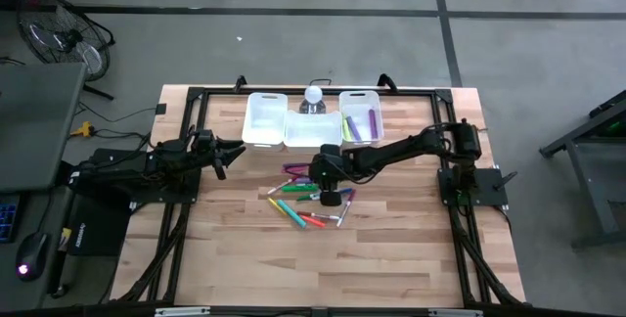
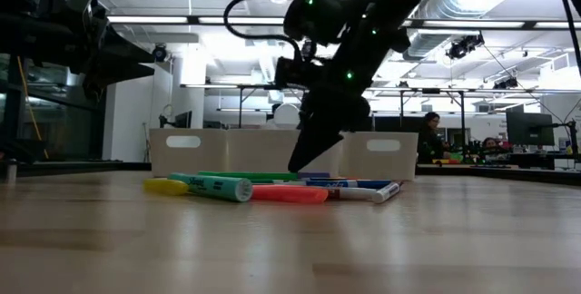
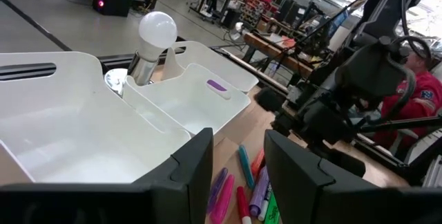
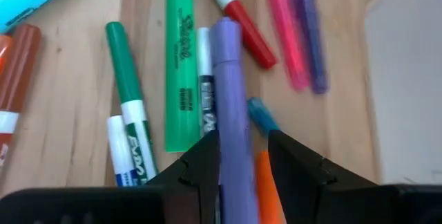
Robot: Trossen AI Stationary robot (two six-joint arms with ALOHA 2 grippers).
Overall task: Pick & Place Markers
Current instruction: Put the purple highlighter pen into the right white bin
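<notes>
The right gripper (image 4: 243,165) is still open above a purple marker (image 4: 231,92); lifting might drag the green marker (image 4: 178,65) lying just beside it out of the pile

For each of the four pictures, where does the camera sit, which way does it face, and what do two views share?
High: above, facing down; both arms, wooden table.
Low: table height, facing the room; right arm above the markers.
Left wrist: behind the left tool, facing the white bins and a light bulb.
Right wrist: facing down; right tool above a purple marker.
Shared: the bulb and bins show in the high view too.
</notes>
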